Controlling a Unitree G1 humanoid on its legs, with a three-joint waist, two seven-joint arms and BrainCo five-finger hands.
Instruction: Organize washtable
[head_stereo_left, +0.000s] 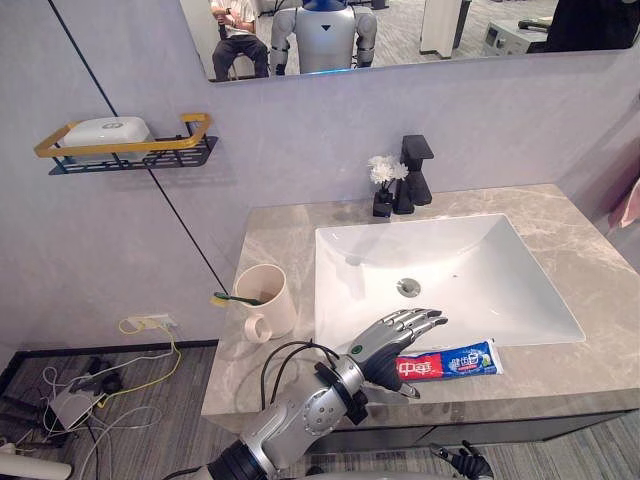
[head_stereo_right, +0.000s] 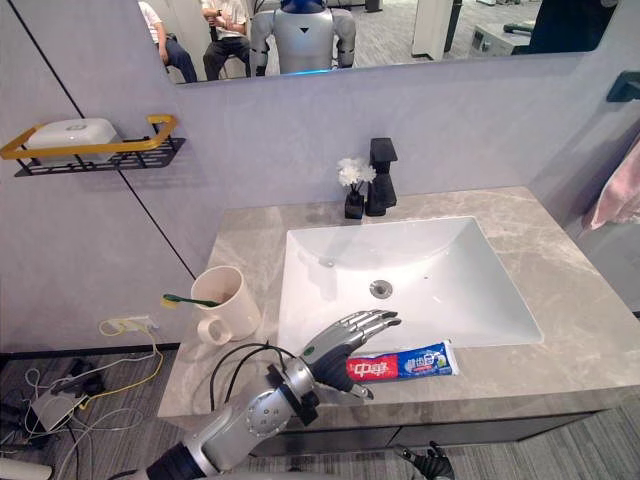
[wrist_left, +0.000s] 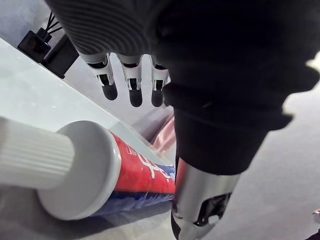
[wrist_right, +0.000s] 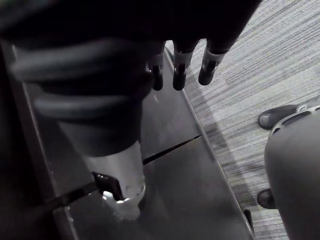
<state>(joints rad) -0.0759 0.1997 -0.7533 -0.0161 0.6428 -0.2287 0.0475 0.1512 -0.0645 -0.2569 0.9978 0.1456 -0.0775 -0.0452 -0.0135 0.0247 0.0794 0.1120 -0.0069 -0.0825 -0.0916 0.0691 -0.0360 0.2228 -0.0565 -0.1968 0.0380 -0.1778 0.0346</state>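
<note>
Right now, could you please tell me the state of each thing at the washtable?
Toothpaste tube: capped, lying flat on the counter before the sink.
Left hand: open, fingers straight over the tube's cap end.
Right hand: open, hanging low beside the cabinet.
Mug: upright, handle toward the counter's front edge.
Toothbrush: leaning in the mug, sticking out past its rim.
Faucet: no water running.

I could read some print with certainty; the toothpaste tube (head_stereo_left: 447, 362) carried white characters on red, reading 中華.
</note>
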